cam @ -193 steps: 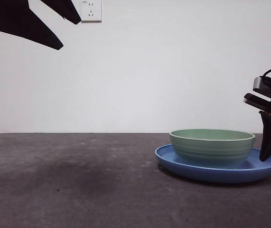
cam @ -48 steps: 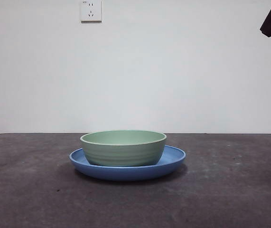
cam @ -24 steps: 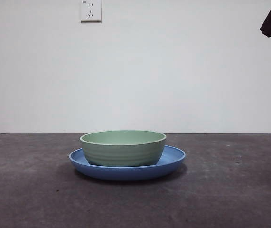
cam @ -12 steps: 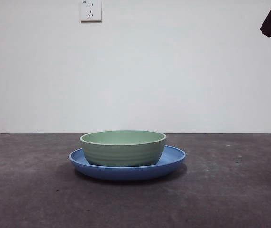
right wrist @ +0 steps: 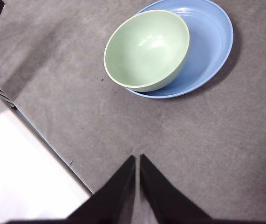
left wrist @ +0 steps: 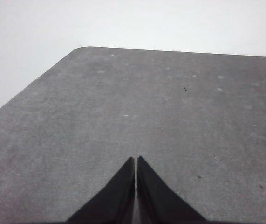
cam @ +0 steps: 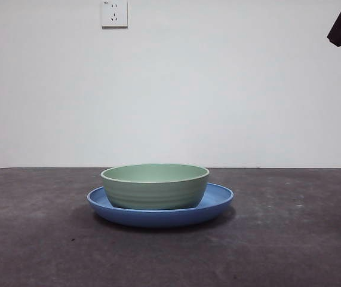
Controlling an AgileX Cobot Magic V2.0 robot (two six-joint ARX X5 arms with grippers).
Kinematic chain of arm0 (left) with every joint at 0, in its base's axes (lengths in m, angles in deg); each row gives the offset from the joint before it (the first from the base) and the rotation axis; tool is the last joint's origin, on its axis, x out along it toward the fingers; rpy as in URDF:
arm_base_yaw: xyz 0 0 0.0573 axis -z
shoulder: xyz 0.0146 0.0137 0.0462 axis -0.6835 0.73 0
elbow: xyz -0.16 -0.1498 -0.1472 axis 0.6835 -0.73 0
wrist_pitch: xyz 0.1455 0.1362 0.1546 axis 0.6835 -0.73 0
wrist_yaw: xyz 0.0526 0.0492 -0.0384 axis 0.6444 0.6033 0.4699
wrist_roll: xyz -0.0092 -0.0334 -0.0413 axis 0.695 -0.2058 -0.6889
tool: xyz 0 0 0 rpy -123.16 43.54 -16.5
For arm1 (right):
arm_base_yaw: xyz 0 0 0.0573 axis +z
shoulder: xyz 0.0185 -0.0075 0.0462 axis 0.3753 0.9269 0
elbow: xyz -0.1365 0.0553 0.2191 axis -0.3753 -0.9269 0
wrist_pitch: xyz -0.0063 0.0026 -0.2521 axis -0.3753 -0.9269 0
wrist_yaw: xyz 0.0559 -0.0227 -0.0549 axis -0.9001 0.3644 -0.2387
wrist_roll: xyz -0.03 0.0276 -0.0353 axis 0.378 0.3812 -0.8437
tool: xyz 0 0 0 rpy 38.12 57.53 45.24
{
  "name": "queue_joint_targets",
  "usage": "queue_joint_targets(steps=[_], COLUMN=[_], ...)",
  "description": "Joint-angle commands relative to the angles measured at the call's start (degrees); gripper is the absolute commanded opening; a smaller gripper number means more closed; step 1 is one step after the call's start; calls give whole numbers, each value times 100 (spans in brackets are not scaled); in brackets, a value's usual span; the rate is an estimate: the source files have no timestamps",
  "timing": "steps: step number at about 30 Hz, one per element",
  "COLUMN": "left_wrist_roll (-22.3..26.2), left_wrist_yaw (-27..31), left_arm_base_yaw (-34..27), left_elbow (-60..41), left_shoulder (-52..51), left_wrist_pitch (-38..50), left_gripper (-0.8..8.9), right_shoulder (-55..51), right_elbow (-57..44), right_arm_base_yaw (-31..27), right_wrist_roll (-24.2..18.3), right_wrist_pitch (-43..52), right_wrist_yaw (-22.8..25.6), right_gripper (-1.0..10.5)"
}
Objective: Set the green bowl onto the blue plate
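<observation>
Sage-green, the green bowl sits upright inside the blue plate on the grey worktop, nearer one rim than the centre; both the left pincer and the right pincer hang apart, jaws pressed together, gripping nothing

I see a plain white wall with a white power socket at upper left, above a dark grey table.
</observation>
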Motion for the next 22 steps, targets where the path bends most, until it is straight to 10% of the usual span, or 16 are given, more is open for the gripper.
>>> queue_joint_targets(steps=[1,22], left_wrist_roll=[-26,-26], left_wrist_yaw=[13,13], left_arm_base_yaw=[-11,-11], left_elbow=[-120,-120], left_shoulder=[-13,-13], left_wrist_pitch=[-39,-39], left_gripper=[8,8], right_shoulder=[42,-68], right_elbow=[15,15], right_arm_base_yaw=[33,-116], right_wrist_roll=[-44,-474], right_wrist_pitch=[57,76], right_wrist_yaw=[2,79], right_gripper=[8,8])
